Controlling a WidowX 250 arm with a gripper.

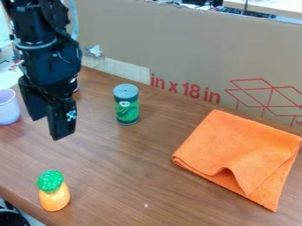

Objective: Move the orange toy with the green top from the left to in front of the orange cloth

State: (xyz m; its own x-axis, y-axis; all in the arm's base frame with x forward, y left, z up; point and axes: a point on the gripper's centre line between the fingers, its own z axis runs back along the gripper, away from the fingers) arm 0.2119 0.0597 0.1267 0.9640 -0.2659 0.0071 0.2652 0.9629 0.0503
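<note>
The black gripper (pixel 47 127) hangs over the left part of the table, its two fingers apart and nothing seen between them. To its left, a pale purple cup (pixel 8 107) is cut off by the view's edge. A green shaker can with a grey lid (pixel 127 105) stands upright to the gripper's right. Nearer the front edge is a toy pineapple (pixel 54 191), orange with a green top. A folded orange cloth (pixel 239 156) lies on the right, one corner turned over.
A cardboard wall (pixel 177 48) with red print stands along the back of the brown wooden table (pixel 138 176). Part of a small object shows behind the gripper. The table's front edge runs across the lower left, with a dark round thing (pixel 10 218) beyond it.
</note>
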